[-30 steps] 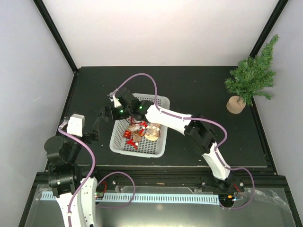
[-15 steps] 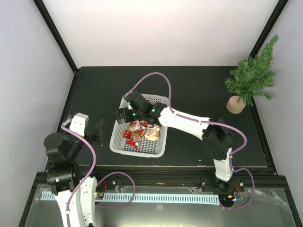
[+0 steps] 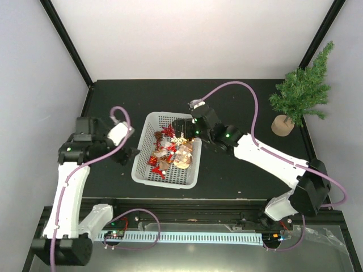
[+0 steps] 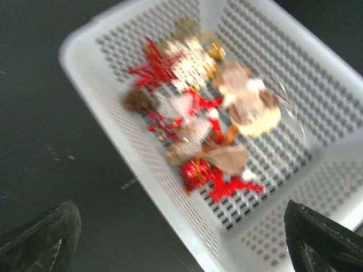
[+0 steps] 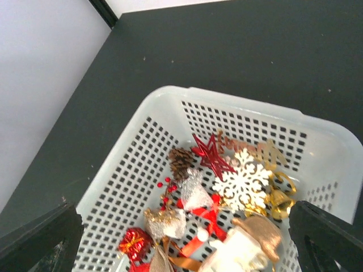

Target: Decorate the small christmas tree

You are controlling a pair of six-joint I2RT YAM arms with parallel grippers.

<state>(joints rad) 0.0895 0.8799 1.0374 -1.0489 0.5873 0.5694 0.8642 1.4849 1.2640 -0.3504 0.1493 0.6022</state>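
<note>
Over the far end of the basket, my right gripper (image 3: 180, 128) hangs with its fingers spread wide. Left gripper (image 3: 128, 153) is just beside the basket's left wall, fingers also spread. White mesh basket (image 3: 140, 171) lies mid-bench, nearer the near edge, holding a red star (image 5: 212, 156), white snowflake (image 5: 245, 182), pine cone (image 5: 180, 160) and red gift box (image 5: 131, 241). Small christmas tree (image 3: 302, 90) stands at the far right corner, well apart from both grippers.
</note>
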